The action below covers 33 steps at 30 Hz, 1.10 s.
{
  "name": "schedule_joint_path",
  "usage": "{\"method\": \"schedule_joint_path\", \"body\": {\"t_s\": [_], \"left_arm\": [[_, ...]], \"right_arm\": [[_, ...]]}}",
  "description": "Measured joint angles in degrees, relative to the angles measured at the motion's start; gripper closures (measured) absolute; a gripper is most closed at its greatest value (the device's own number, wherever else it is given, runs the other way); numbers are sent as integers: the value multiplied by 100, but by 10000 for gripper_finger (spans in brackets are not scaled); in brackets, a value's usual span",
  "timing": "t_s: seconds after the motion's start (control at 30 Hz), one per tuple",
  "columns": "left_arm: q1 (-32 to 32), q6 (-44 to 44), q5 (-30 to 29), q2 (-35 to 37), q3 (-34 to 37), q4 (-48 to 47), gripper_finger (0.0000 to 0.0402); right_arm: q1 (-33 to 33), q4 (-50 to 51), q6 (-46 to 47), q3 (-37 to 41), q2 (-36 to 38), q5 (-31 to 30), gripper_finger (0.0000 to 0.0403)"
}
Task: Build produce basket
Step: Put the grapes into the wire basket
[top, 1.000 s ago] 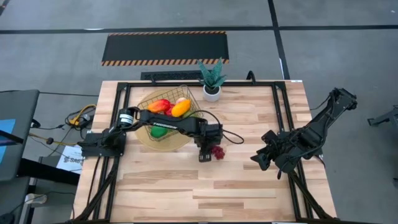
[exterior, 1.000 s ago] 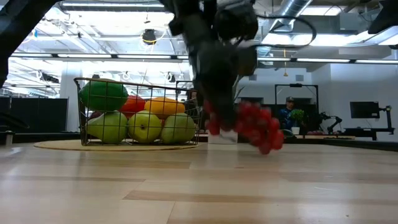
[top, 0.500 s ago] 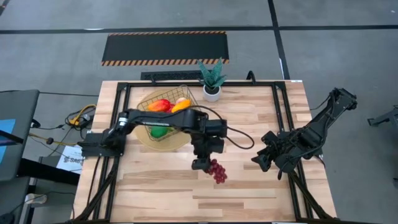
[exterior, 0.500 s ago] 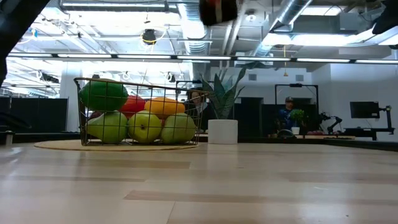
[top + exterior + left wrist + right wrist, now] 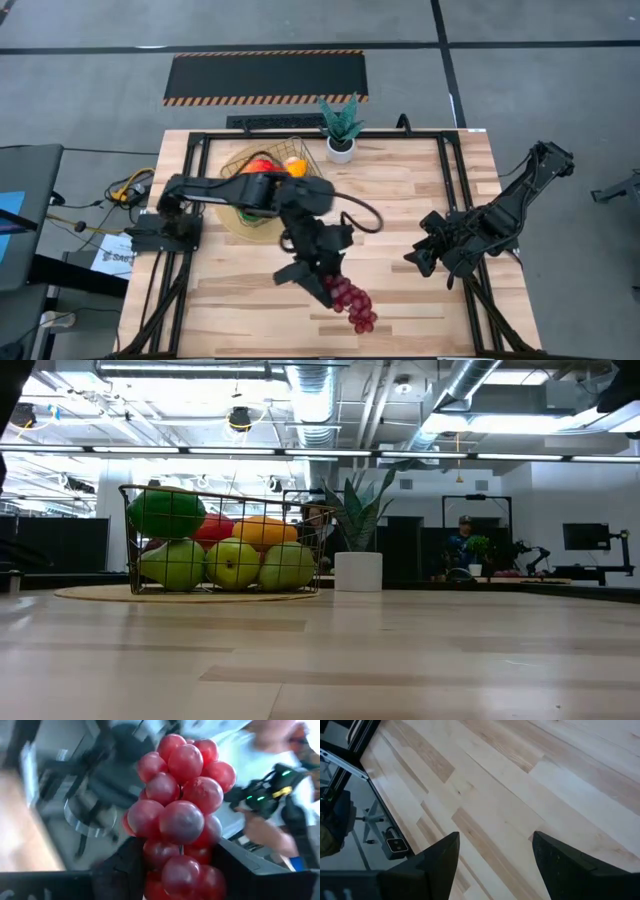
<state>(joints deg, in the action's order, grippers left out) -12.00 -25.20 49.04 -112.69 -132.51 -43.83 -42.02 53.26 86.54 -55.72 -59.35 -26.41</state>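
I see the basket [image 5: 262,172] at the table's far left, produce [image 5: 232,564] inside. My left gripper [image 5: 322,288] is clamped on the grapes [image 5: 352,305] above the table's near middle. At the right edge, my right gripper [image 5: 418,256] waits, fingers spread wide.

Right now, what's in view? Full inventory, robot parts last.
basket: one, gold wire, far-left of table on a round mat.
produce in the basket: green lime, red apple, orange mango, three yellow-green fruits along the bottom.
grapes: one red-purple bunch, held above the table's near-centre.
potted plant: one, green in white pot, far edge.
table: light wood.
left gripper: shut on the grapes, raised.
right gripper: open, holding nothing, at right side.
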Motion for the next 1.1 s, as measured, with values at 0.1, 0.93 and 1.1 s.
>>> {"method": "schedule_joint_path", "body": {"t_s": [0.1,0.93,1.1], "left_arm": [[-148,-352,10,180,2,995,237],[-799,-1453,527,385,2,4659,237],[-914,-1274,609,387,2,4428,237]], "right_arm": [[0,-15,-1,0,0,-2,129],[0,-23,-6,0,0,-44,129],[0,-23,-6,0,0,-43,129]]}}
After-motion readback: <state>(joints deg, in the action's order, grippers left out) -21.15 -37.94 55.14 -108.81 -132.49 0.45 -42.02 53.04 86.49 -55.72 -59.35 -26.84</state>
